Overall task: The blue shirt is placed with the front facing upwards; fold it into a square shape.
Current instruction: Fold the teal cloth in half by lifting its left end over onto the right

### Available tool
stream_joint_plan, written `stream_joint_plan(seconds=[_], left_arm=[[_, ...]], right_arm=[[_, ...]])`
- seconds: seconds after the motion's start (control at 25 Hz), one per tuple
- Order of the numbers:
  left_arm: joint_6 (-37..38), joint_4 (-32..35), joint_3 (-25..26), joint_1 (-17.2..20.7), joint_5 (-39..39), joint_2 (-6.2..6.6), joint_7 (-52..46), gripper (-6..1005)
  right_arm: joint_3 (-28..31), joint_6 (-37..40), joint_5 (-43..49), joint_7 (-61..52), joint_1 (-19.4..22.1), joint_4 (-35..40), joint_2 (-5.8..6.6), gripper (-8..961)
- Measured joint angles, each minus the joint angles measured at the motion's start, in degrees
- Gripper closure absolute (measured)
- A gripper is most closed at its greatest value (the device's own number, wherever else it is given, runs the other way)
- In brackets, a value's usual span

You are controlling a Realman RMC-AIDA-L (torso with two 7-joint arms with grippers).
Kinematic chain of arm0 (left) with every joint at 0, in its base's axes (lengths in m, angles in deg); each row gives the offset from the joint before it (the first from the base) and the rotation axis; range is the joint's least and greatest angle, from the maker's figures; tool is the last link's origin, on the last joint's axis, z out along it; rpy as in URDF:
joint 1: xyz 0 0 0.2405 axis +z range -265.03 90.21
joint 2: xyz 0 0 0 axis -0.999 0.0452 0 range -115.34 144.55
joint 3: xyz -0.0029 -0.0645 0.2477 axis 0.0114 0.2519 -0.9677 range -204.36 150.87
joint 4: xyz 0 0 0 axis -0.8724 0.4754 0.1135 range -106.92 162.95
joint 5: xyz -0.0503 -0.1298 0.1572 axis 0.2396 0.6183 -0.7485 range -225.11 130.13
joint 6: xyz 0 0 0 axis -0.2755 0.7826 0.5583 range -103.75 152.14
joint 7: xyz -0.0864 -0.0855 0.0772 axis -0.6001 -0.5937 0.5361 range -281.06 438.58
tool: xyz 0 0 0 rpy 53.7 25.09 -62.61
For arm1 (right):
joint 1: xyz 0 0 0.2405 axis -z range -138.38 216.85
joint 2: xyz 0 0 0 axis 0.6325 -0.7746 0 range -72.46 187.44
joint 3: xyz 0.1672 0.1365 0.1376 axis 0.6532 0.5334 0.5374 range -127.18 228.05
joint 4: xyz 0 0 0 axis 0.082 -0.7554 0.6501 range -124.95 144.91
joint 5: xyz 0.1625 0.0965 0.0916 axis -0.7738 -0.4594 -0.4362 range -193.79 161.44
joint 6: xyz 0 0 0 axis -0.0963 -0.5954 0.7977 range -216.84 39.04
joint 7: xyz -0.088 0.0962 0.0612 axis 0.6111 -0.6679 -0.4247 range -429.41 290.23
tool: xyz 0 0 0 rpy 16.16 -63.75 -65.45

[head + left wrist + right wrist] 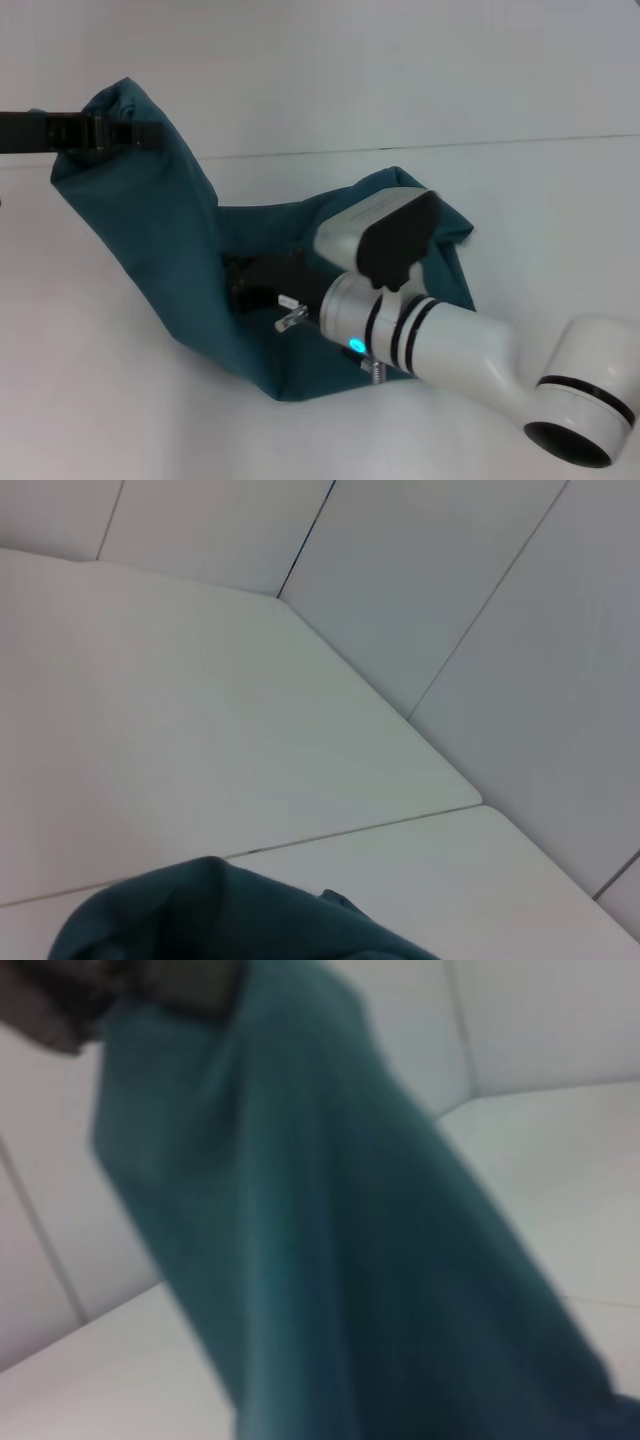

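The blue shirt [170, 250] is a teal cloth, partly lifted off the white table [90, 400]. My left gripper [140, 135] reaches in from the far left, shut on the shirt's upper edge, and holds it high so the cloth hangs down in a slanted sheet. My right gripper [245, 280] is low in the middle, its dark end buried among the shirt's folds on the table. No print shows. The shirt's edge shows in the left wrist view [230, 920]. The hanging sheet fills the right wrist view [320, 1260].
The white table runs to a pale wall [400, 60] behind. My right arm's white forearm [450, 340] crosses the front right and covers part of the shirt. A table seam [350, 830] shows in the left wrist view.
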Motion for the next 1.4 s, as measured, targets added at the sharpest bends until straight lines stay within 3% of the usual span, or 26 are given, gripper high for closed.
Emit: stream_joint_plan(seconds=[0.32, 0.44, 0.76, 1.0, 1.16, 1.4], left_arm=[[0.8, -1.5, 0.3, 0.7, 0.2, -0.18, 0.0, 905], [0.8, -1.4, 0.3, 0.7, 0.2, -0.20, 0.0, 900], [0.7, -1.0, 0.2, 0.9, 0.2, -0.33, 0.3, 889], [-0.2, -0.8, -0.9, 0.0, 0.4, -2.63, 0.9, 881], [-2.0, 0.9, -1.8, -1.5, 1.0, -5.20, 2.3, 875], [-10.5, 8.7, -11.6, -2.1, 8.2, -5.61, 3.7, 866]], right_arm=[[-5.0, -2.7, 1.1, -1.4, -3.9, -2.6, -0.02, 925], [-4.9, -2.3, 2.4, -2.0, -3.6, -2.7, -0.04, 924], [1.3, 11.9, 2.5, -2.2, 7.9, 1.5, 1.48, 923], [8.8, 24.8, 1.6, -3.1, 15.8, 9.1, 2.05, 923], [13.5, 28.8, 1.6, -7.5, 17.4, 16.1, 2.14, 922], [15.6, 32.3, 1.6, -14.2, 17.5, 25.4, 2.16, 921]])
